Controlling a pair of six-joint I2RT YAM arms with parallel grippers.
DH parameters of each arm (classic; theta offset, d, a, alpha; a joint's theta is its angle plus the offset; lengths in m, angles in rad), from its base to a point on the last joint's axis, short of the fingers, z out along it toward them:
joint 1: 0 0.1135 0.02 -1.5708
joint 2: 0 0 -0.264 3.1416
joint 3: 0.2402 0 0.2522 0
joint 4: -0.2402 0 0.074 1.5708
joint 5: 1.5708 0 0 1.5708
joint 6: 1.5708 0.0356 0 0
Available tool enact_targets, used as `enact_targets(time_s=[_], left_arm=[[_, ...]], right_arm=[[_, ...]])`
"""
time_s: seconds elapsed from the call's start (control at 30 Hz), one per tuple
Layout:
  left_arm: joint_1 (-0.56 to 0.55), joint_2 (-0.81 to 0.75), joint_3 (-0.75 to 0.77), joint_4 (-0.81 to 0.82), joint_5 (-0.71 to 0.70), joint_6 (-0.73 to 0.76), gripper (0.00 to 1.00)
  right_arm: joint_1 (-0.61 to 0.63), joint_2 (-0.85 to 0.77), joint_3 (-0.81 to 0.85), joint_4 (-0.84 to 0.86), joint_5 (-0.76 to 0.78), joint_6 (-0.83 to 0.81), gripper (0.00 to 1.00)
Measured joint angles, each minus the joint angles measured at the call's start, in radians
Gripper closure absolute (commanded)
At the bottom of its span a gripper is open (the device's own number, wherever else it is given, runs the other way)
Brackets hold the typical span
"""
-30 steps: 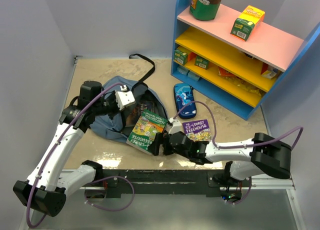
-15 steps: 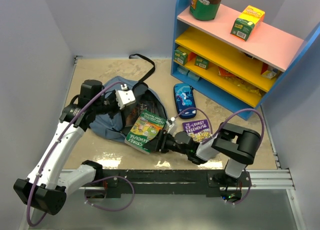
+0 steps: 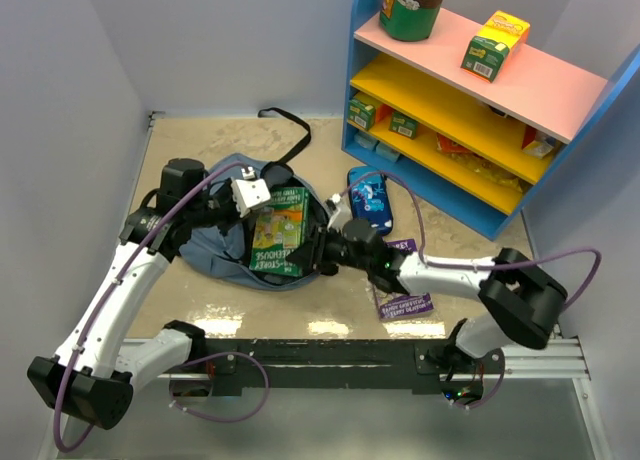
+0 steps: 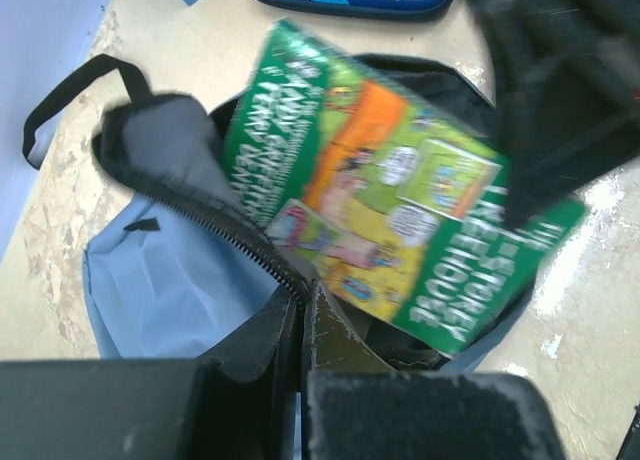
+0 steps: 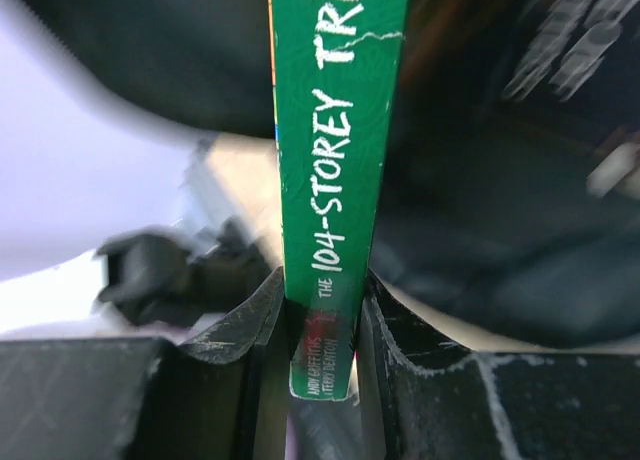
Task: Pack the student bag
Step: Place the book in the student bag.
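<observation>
At centre-left of the overhead view the student bag (image 3: 213, 248) lies slumped on the tan table (image 3: 200, 145), mouth gaping toward the right. The left gripper (image 4: 303, 307) has its jaws pinched together on the bag's black zipper edge, holding the opening up. A green book (image 3: 278, 232) lies tilted in that mouth, partly inside the dark interior. The right gripper (image 5: 320, 285), reaching in from the right, is clamped on the book's lower spine. Right of it, a dark-blue pencil case (image 3: 368, 196) lies on the table, with a purple book (image 3: 401, 294) nearer the bottom edge. A blue shelf unit (image 3: 480, 110) fills the upper right.
</observation>
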Motion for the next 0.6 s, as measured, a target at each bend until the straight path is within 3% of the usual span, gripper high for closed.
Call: enact_targets(time_s=[0.27,0.6], left_arm=[[0.0,-0.017,0.0,0.0,-0.003,0.0,1.0],[0.0,-0.039,0.0,-0.013,0.0,0.002,1.0]], right_arm=[[-0.173,0.289,0.243,-0.251,-0.169,-0.121,1.0],[-0.17,0.324,0.312,-0.353,-0.291,-0.182,1.0]])
